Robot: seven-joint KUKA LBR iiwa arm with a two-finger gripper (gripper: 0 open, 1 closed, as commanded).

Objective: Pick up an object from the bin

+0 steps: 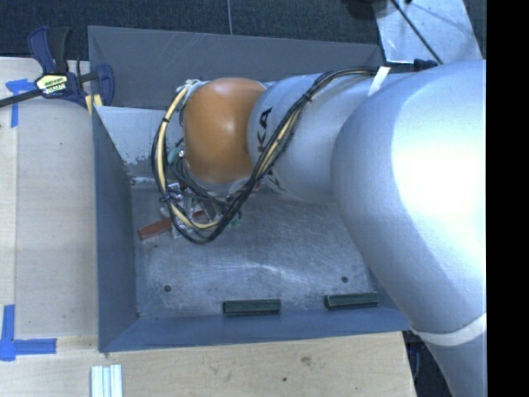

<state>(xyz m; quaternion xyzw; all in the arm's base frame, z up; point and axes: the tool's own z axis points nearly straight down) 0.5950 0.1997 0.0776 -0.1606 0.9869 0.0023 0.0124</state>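
Grey metal bin (116,246): sloped walls, floor scuffed pale at centre. Dark room floor (207,2) beyond far rim. Arm (397,164) in from right. Orange wrist cover (215,126) with cables over far-left part of bin. Claw (183,209) low beneath cover; open or closed: cannot tell. Flat red-brown piece (154,231) just left of claw. Dark bar (252,307) and second dark bar (351,301) along near wall, well apart from claw.

A long dark bar (251,308) and a shorter dark bar (351,301), possibly rubber, lie apart, roughly in line.

dark flat bars (251,307): 2 | small reddish-brown piece (154,231): 1 | grey bin (114,222): 1
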